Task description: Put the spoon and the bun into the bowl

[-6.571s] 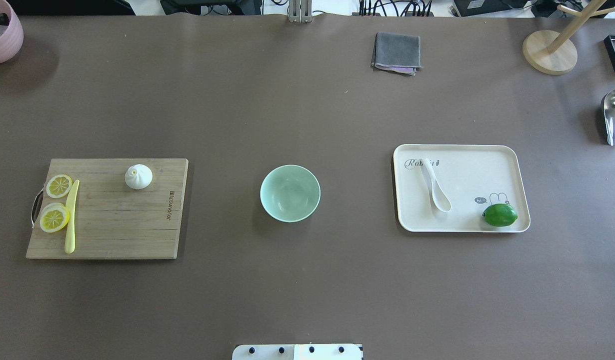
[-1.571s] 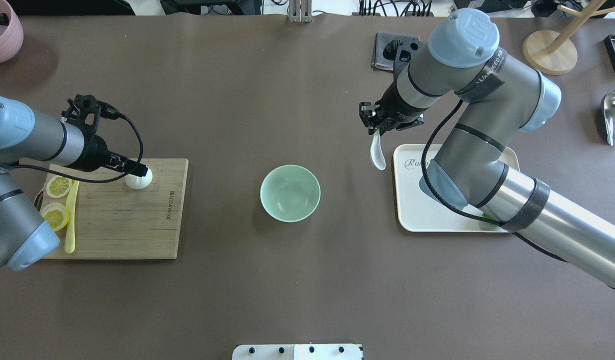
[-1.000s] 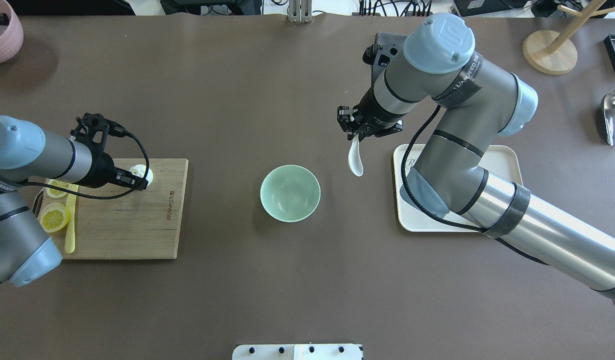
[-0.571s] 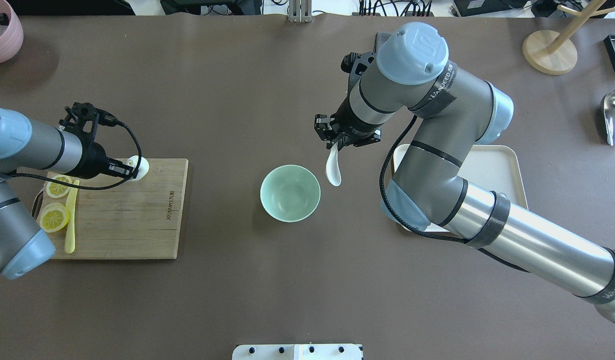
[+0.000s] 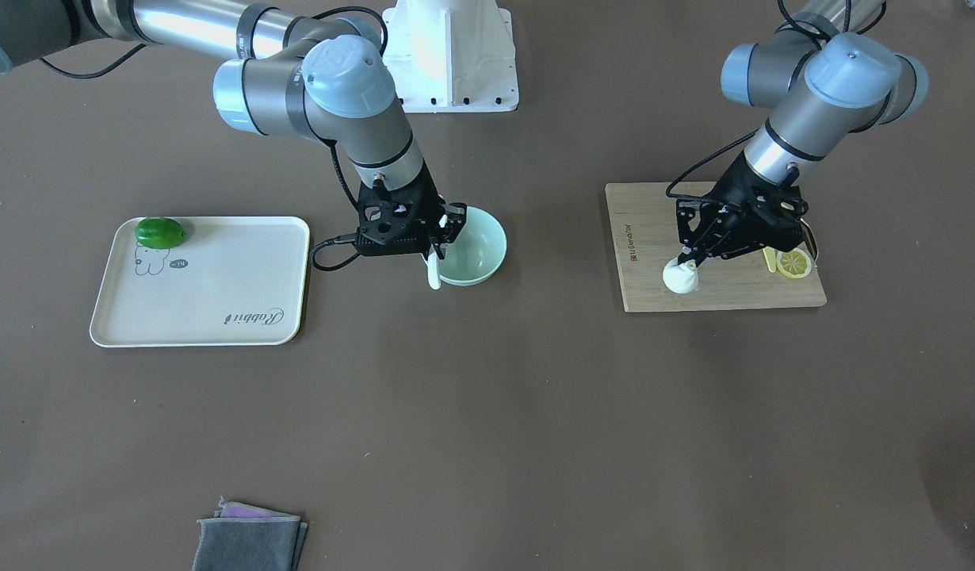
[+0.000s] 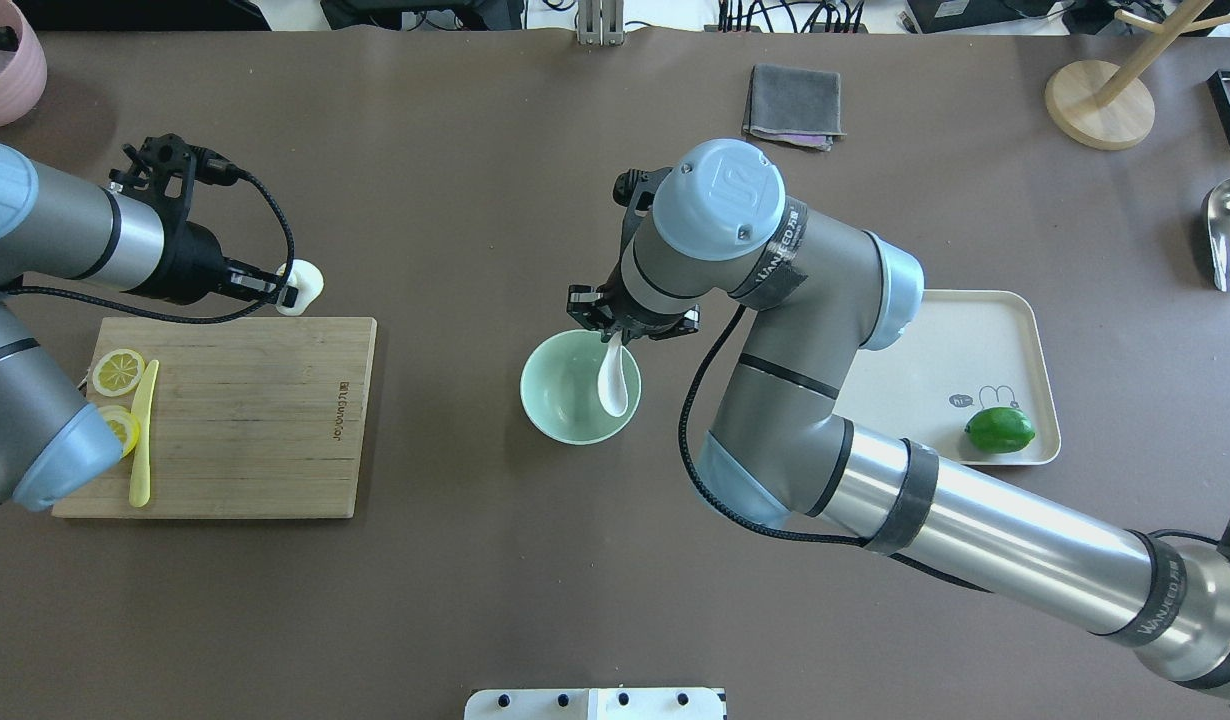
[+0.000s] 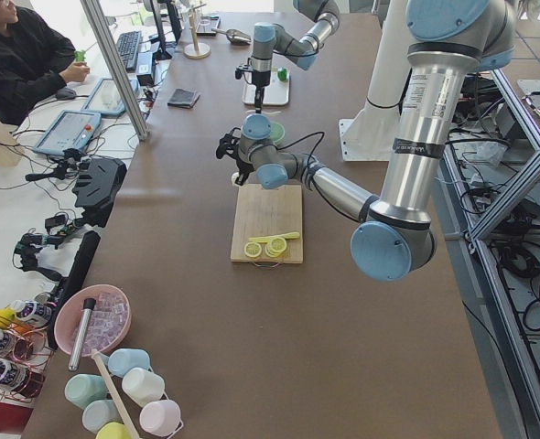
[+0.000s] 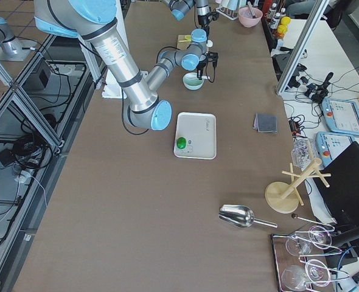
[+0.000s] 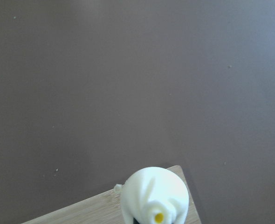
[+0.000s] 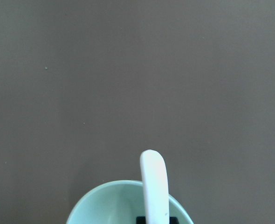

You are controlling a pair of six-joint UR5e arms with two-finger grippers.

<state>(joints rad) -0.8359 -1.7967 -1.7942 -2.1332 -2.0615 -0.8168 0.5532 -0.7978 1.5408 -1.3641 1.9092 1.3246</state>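
Spoon [image 6: 613, 385] and bun [image 6: 303, 286] were each in a claw's grip when we looked. In the overhead view the right claw [image 6: 613, 338] stood at the middle of the frame, clamped tight on the spoon's handle. The scoop hung down over the right half of the bowl [image 6: 560, 395]. In the front-facing view the same scoop showed against the bowl's left rim, and we could not tell whether it touched the bowl. The right wrist view had the white spoon running up from the bottom edge, with the mint rim curving under it. The bowl sat on the table [image 6: 475, 600] at the centre, between the cutting board [image 6: 245, 430] at the left and the tray [image 6: 975, 330] at the right.

The left claw [image 6: 288, 293] was at the upper left of the overhead frame, pinched onto the bun. There the bun appeared just past the board's upper edge, near its right corner. The front-facing view set it over the board's lower left part. In the left wrist view the bun was at the bottom of the frame, with a corner of the board behind it.

Lemon slices [image 6: 118, 371] and a pale-yellow knife [image 6: 140, 470] lay on the board's left side, partly hidden by the arm. A green fruit [image 6: 1000, 430] lay in the tray's lower right corner.
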